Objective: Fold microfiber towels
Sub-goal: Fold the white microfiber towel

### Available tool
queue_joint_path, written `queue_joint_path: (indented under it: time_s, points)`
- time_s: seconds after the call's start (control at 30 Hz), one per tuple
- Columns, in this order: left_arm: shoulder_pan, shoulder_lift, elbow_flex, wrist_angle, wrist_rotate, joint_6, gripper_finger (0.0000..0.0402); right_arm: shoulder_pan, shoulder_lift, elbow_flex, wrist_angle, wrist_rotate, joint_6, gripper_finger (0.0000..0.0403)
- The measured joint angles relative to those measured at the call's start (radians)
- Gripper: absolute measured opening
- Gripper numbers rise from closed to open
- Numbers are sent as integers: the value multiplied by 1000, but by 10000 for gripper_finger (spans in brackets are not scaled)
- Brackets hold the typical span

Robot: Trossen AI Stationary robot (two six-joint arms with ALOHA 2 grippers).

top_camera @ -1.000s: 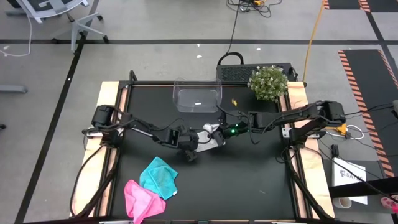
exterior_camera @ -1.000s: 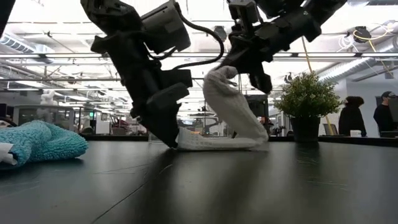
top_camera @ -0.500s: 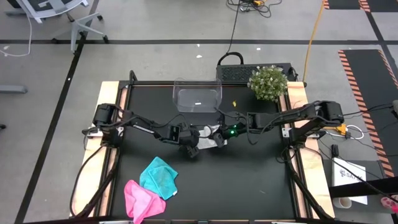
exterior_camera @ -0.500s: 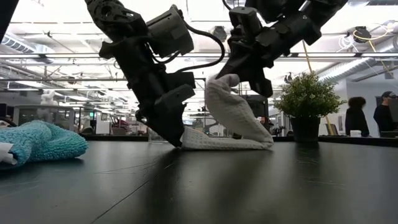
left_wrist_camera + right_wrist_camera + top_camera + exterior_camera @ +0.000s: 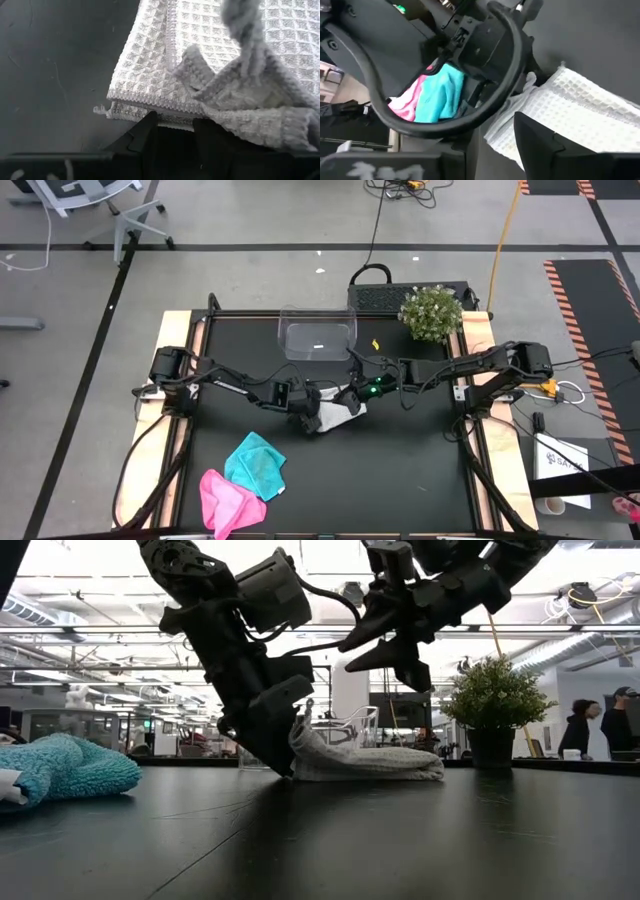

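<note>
The right claw has spread and let go, so the white waffle towel now lies folded over mid-worktop instead of hanging. The left claw stands part open at its left edge. That fold looks done; the teal towel and pink towel wait near the front edge.

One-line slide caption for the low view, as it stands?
Left hand stands part open by the white towel on the table; right hand hangs open above it.
</note>
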Motion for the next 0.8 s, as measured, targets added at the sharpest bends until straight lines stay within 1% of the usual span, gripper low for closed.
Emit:
queue_joint_path:
  time_s: [0.1, 0.17, 0.27, 0.33, 0.4, 0.5, 0.57, 0.67, 0.8]
  points:
    - [0, -2, 1, -26, 3, 0, 133, 0, 0, 0, -81, -18, 0, 93]
    - [0, -16, 2, -81, 31, -4, 133, 0, 0, 0, -134, -19, 0, 85]
    - [-8, -69, -1, -227, 59, -31, 133, 0, 0, 0, -151, -42, -4, 79]
    - [-30, -121, -5, -328, 26, -4, 133, -1, 0, 0, -135, -63, -13, 78]
    - [-63, -187, -4, -380, -58, 65, 133, -3, 0, 0, -130, -70, -37, 79]
    - [-125, -253, -2, -433, -196, 262, 133, -6, 0, 0, -135, -72, -61, 81]
    - [-157, -273, -3, -428, -251, 376, 133, -8, 0, 0, -135, -80, -62, 82]
    - [-185, -291, -2, -414, -255, 465, 133, -13, 0, 0, -135, -97, -61, 81]
    - [-227, -273, -2, -390, -237, 589, 133, -13, 0, 0, -136, -98, -68, 80]
